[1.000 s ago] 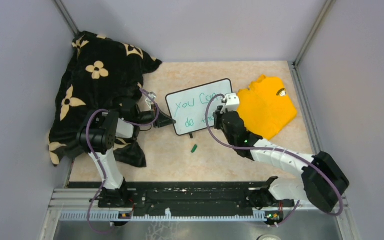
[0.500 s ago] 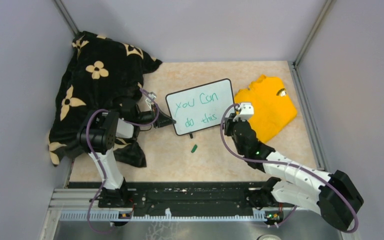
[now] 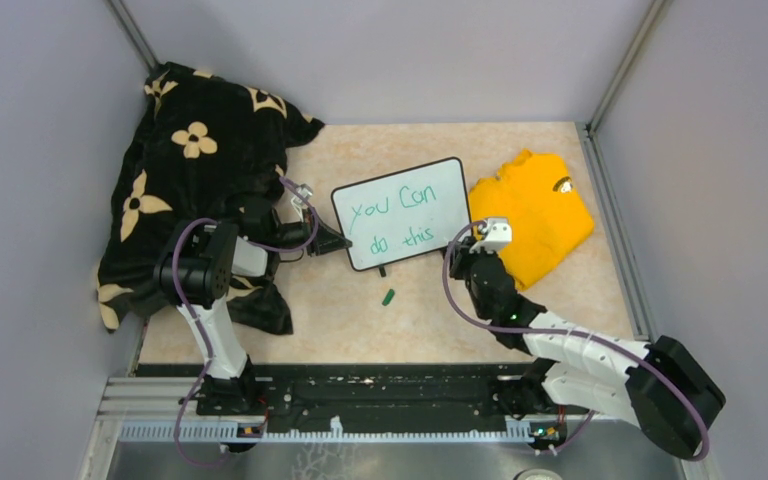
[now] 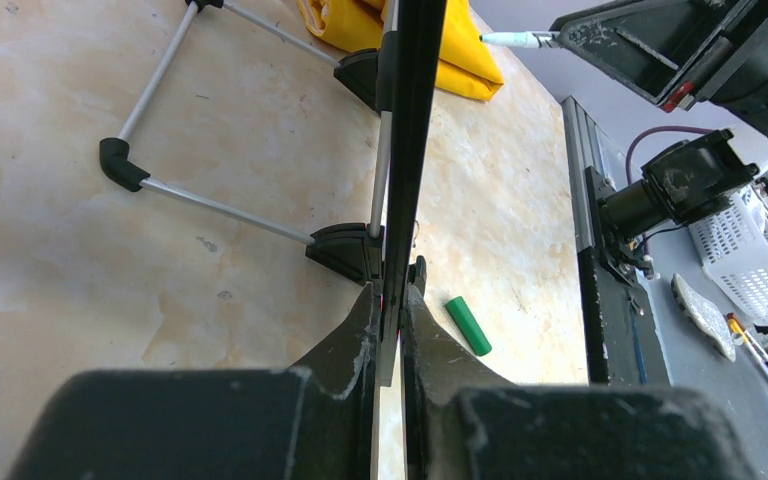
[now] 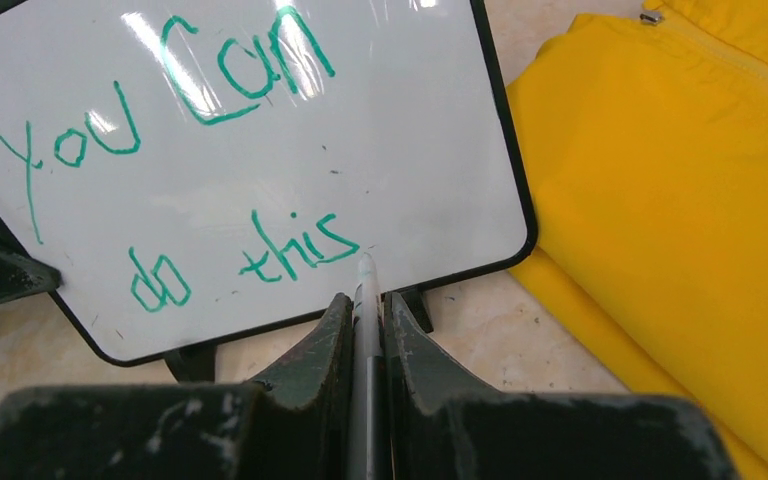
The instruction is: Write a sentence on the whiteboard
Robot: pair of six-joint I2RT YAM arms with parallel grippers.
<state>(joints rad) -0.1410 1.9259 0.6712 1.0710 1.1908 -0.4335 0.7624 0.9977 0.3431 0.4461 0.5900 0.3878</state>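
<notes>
The whiteboard [image 3: 400, 212] stands tilted on its small black feet mid-table, with "you can do this" on it in green. My left gripper [image 3: 336, 240] is shut on its left edge; in the left wrist view the board [image 4: 410, 150] runs edge-on between the closed fingers of the left gripper [image 4: 390, 295]. My right gripper [image 3: 468, 250] hangs just off the board's lower right corner, shut on a marker [image 5: 365, 290]. The marker's tip points at the board [image 5: 400, 150] below the word "this", a little short of its surface.
A green marker cap [image 3: 388, 296] lies on the table in front of the board. The folded yellow shirt [image 3: 535, 210] lies right of the board, close to my right gripper. A black blanket with cream flowers [image 3: 190, 150] covers the far left corner. Grey walls enclose the table.
My right arm has drawn back from the board, down and to the right, lifting the marker off the end of "this". The left gripper and the board have stayed still.
</notes>
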